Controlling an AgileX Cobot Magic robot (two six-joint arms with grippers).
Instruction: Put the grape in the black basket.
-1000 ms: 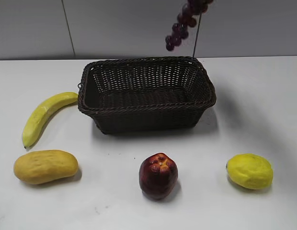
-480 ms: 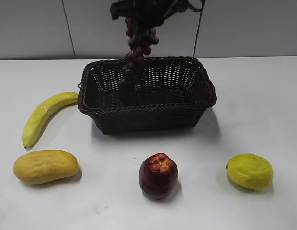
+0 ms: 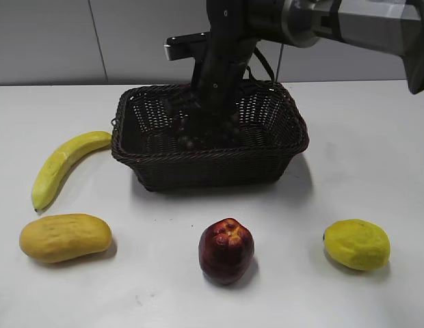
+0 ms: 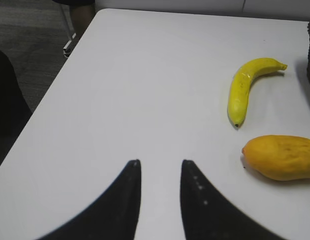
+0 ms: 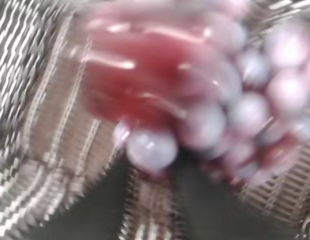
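Observation:
The grape bunch (image 3: 195, 137) is down inside the black basket (image 3: 294, 130), dim against the weave. My right gripper (image 3: 210, 102) reaches into the basket from above; its fingertips are hidden there. In the right wrist view, which is motion-blurred, the grape (image 5: 195, 100) fills the frame right at my right gripper's (image 5: 155, 185) fingertips, with the basket weave (image 5: 25, 75) behind it. The gripper appears shut on the grape. My left gripper (image 4: 160, 162) is open and empty over bare table, out of the exterior view.
A banana (image 3: 61, 164) lies left of the basket and a mango (image 3: 65, 237) lies in front of it; both show in the left wrist view, banana (image 4: 245, 85) and mango (image 4: 280, 157). A dark red apple (image 3: 226, 249) and a lemon (image 3: 357, 244) lie in front of the basket.
My right arm has swung left over the basket and come down, lowering the hanging grape from above the rim into the basket.

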